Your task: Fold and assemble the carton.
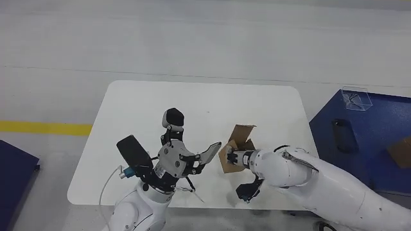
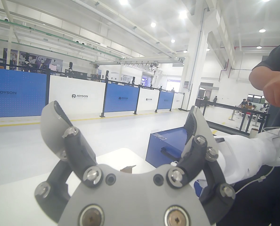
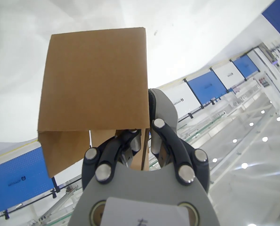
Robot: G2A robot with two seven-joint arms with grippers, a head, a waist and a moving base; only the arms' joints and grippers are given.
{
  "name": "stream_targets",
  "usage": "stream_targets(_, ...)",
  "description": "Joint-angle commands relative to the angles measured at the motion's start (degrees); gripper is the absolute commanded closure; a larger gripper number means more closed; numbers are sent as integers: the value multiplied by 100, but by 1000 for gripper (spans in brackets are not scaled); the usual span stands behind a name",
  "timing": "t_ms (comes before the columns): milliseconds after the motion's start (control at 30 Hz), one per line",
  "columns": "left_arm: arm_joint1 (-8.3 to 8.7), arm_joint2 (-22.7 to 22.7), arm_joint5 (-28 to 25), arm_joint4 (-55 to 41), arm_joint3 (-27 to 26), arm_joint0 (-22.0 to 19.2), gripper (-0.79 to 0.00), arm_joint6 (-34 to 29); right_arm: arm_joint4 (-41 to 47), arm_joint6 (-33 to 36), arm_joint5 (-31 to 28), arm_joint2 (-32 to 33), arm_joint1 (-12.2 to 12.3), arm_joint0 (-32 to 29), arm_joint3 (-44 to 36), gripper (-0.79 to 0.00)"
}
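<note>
Top view shows carton, white table, pale floor.

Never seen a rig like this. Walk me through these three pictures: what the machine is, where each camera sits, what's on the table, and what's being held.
This is a two-armed robot working at a white table. Each arm ends in a two-fingered gripper. The top view looks down from a camera above the arms. The other two pictures come from cameras on the wrists, so each shows its own gripper up close. The left gripper is open and holds nothing. The right gripper is shut on one wall of a brown cardboard carton, which is only partly assembled, with flaps loose. I cannot tell whether the carton touches the table.
</note>
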Motion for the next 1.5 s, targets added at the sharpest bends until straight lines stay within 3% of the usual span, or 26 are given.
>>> stream_targets(0, 0, 0, 0, 0, 0, 0, -785, 0, 0, -13, -109, -564, -150, 410, 119, -142)
stream_targets(33, 0, 0, 0, 0, 0, 0, -785, 0, 0, -64, -115, -680, -226, 517, 174, -616)
stream_targets(67, 0, 0, 0, 0, 0, 0, -785, 0, 0, -120, -139, -681, -294, 563, 238, -785)
stream_targets(233, 0, 0, 0, 0, 0, 0, -785, 0, 94, -216, -169, -579, -443, 602, 237, -785)
stream_targets(367, 0, 0, 0, 0, 0, 0, -785, 0, 403, -142, -101, -173, -256, 484, -112, -785)
stream_targets(500, 0, 0, 0, 0, 0, 0, -785, 0, 1339, -48, 315, 749, 213, 104, -627, -785)
stream_targets(700, 0, 0, 0, 0, 0, 0, -785, 0, 3167, -155, 1835, 2741, 1119, -1123, -577, -785)
stream_targets(800, 0, 0, 0, 0, 0, 0, -785, 0, 4223, -769, 2636, 3595, 1474, -1876, -64, -785)
stream_targets(900, 0, 0, 0, 0, 0, 0, -785, 0, 5339, -1798, 3002, 4131, 1687, -2494, 535, -785)
stream_targets(1067, 0, 0, 0, 0, 0, 0, -785, 0, 6604, -3113, 2845, 4444, 1787, -3039, 1285, -785)
stream_targets(1167, 0, 0, 0, 0, 0, 0, -785, 0, 7296, -3544, 2526, 4404, 1737, -3175, 1558, -785)
stream_targets(1467, 0, 0, 0, 0, 0, 0, -785, 0, 7421, -3634, 2437, 4387, 1709, -3170, 1621, -785)
